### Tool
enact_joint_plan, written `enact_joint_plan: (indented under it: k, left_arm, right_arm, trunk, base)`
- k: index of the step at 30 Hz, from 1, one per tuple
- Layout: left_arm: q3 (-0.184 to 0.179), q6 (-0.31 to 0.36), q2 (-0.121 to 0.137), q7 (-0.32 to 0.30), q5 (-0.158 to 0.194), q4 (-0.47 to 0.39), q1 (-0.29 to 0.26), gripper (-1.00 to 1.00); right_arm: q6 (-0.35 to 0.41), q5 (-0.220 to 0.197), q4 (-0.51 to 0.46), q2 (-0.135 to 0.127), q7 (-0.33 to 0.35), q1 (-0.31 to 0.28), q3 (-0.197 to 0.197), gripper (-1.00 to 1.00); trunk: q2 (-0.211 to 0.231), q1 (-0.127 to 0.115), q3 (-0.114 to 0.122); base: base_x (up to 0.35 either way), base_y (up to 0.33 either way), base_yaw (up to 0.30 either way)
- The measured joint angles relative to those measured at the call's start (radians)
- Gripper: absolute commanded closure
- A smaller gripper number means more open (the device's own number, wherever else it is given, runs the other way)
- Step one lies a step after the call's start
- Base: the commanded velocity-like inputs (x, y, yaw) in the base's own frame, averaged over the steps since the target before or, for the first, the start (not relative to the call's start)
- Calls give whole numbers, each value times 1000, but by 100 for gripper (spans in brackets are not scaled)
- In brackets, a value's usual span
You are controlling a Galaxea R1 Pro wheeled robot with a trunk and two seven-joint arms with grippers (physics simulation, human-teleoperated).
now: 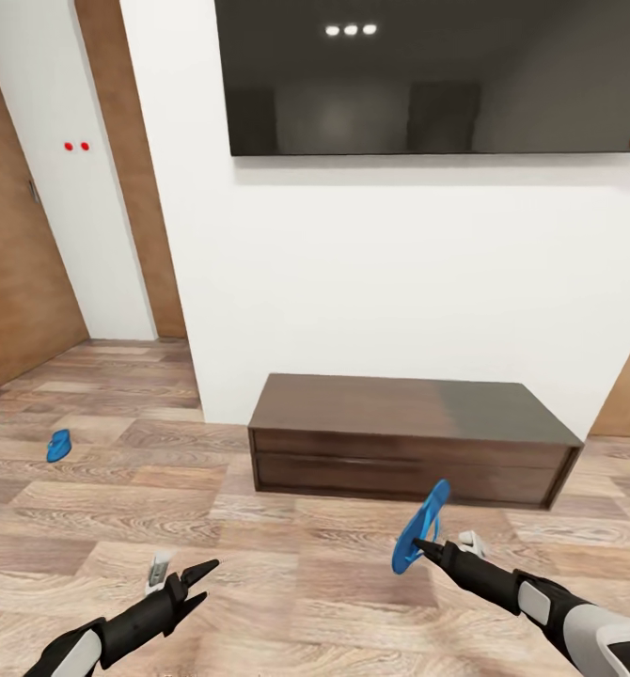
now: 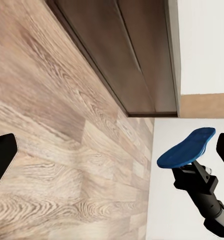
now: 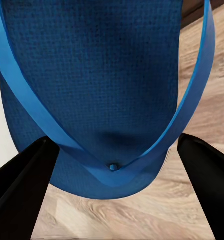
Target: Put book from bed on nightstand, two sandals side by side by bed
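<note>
We carry one sandal point(image 1: 420, 527) off the floor in our right gripper point(image 1: 426, 547), jaws closed on its lower end, its long axis rising up and away. The other sandal point(image 1: 59, 444) lies flat on the wood floor point(image 1: 118, 508), far left, nearer our left gripper point(image 1: 205, 577), whose jaws gape, holding nothing.
</note>
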Motion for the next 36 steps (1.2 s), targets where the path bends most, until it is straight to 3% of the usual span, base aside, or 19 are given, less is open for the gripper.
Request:
enact_joint_plan:
  k: [15, 36]
  left_arm:
    - [0, 0, 0, 1, 0, 0, 0, -100]
    - [0, 0, 0, 0, 0, 0, 0, -100]
  right_arm:
    - [0, 0, 0, 2, 0, 0, 0, 100]
    - [0, 0, -1, 2, 0, 0, 0, 100]
  trunk:
    - [0, 0, 0]
    - [0, 0, 0]
  base:
    - [0, 6, 258]
    - [0, 94, 258]
